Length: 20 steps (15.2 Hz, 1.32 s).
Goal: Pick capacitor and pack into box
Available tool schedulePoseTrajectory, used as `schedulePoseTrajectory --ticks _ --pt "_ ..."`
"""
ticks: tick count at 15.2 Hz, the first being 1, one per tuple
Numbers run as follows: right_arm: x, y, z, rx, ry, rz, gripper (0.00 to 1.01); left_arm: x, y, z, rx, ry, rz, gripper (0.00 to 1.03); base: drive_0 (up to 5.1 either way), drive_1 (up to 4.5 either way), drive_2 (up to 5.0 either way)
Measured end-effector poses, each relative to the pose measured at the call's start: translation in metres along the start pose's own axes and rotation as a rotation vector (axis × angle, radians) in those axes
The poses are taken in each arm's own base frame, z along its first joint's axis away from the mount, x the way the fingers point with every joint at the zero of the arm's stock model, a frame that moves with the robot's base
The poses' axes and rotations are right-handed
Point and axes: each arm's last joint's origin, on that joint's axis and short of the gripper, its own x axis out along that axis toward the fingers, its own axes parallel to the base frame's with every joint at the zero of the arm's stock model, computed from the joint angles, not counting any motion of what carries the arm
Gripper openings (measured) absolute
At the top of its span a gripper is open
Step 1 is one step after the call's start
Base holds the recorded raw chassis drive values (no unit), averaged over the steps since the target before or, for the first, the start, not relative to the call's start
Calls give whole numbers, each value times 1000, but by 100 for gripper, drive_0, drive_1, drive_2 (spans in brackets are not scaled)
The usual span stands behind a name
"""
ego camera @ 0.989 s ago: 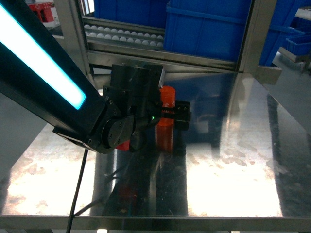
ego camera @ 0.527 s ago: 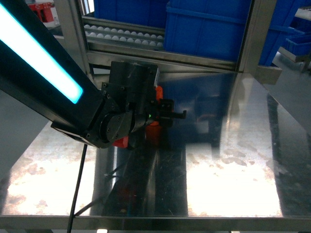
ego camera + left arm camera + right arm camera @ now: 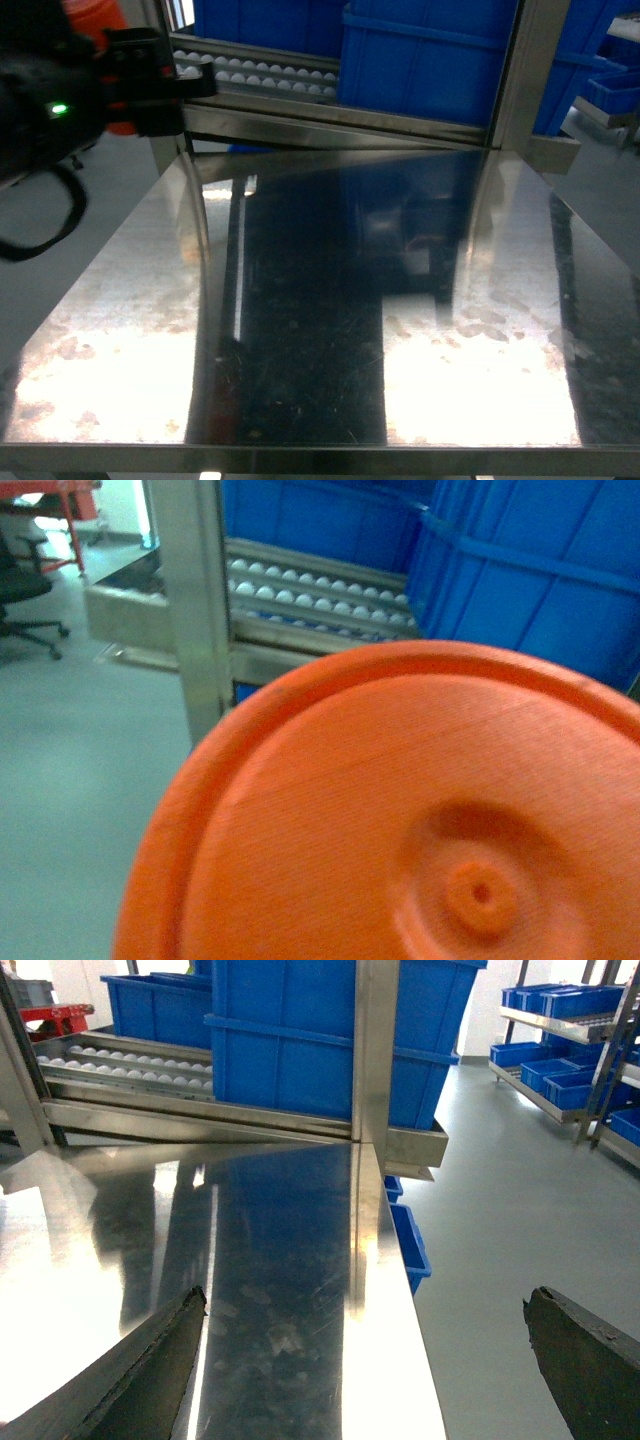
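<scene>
Orange capacitor (image 3: pixel 100 20) sits clamped in my left fingers (image 3: pixel 150 85) at the frame's upper left, off the steel surface (image 3: pixel 400 300), right fingers (image 3: pixel 365 1360) spread wide and empty, box unseen.

Metal, plastic and their finish, as you see them

You have a table top (image 3: pixel 330 330) of polished metal, glossy like a mirror, with fine scratches and dull cloudy stains; the frame post (image 3: pixel 376 1050) looks like brushed metal, smooth with a soft shine; the blue bins (image 3: pixel 300 1040) are hard plastic, smooth and half-glossy; the capacitor (image 3: pixel 420 820) is orange plastic, matt, with fine parallel ridges on its end; the right gripper's fingers (image 3: pixel 130 1375) are black, matt and a little rough.
</scene>
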Motion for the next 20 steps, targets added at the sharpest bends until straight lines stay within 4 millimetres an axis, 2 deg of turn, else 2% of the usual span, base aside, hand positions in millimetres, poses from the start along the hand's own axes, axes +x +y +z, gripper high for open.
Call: schedulePoseTrajectory --ticks 1,4,5,11,13,20 --pt "0 0 0 0 0 0 98 -28 13 0 -22 19 32 44 0 0 0" --pt "0 0 0 0 -1 0 98 -96 35 8 -66 -16 83 44 0 0 0" --pt "0 0 0 0 0 0 98 -109 39 6 -67 -17 91 44 0 0 0" --pt "0 0 0 0 0 0 98 -114 45 7 -23 -33 42 44 0 0 0" --pt "0 0 0 0 0 0 98 -134 58 -5 36 -20 30 44 0 0 0" --pt "0 0 0 0 0 0 98 -174 80 -20 50 -17 24 44 0 0 0"
